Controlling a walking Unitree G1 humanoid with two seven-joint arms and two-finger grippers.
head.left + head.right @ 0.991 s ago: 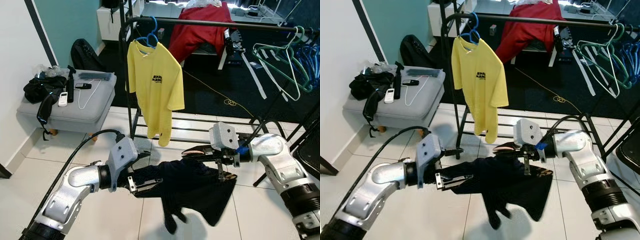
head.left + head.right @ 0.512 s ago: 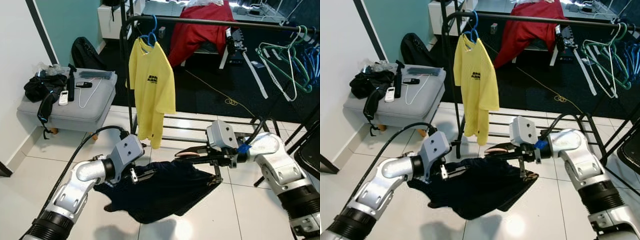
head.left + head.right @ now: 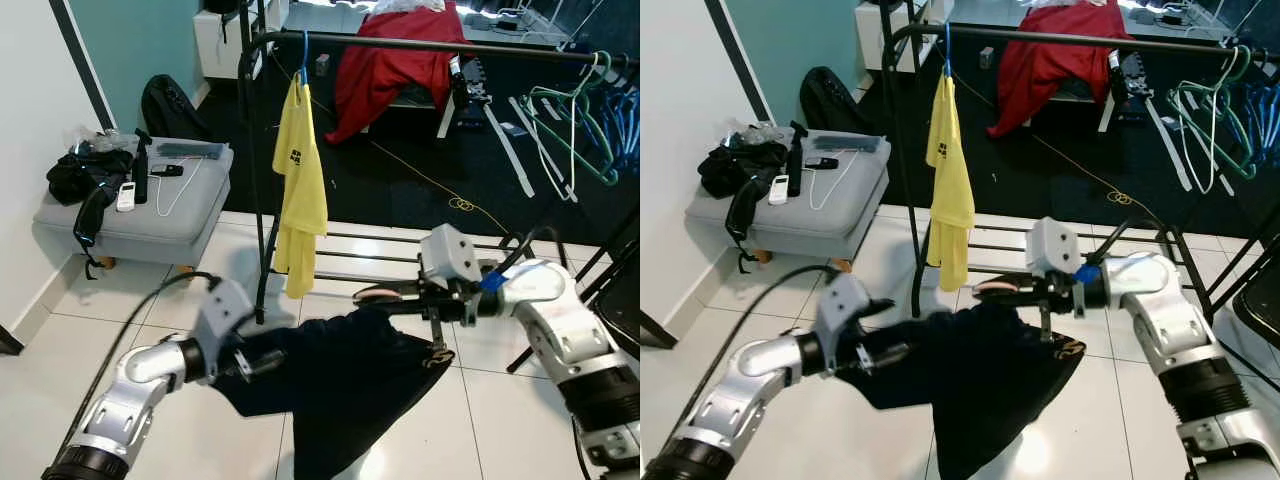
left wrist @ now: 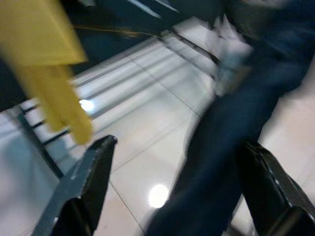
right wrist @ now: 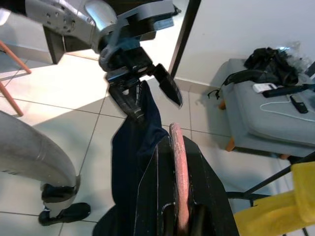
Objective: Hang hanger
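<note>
My right gripper (image 3: 378,293) is shut on a dark navy garment, held low in front of the clothes rack. The garment (image 3: 340,380) hangs from that gripper down toward the floor tiles. Its upper edge stretches left to my left gripper (image 3: 250,362), whose fingers (image 4: 91,179) stand wide apart with the cloth (image 4: 221,147) between them. Above, the black rail (image 3: 450,45) carries a yellow T-shirt (image 3: 298,190) on a blue hanger (image 3: 302,50), turned edge-on.
Green and blue spare hangers (image 3: 575,110) hang at the rail's right end. A red garment (image 3: 390,60) lies behind the rack. A grey ottoman (image 3: 150,215) with a bag and remotes stands at the left. The rack's lower bars (image 3: 370,255) cross just beyond my grippers.
The dark garment has unfolded and hangs longer. My left gripper has pulled left and its fingers have stayed apart. The yellow T-shirt has turned edge-on. The right gripper has barely moved.
</note>
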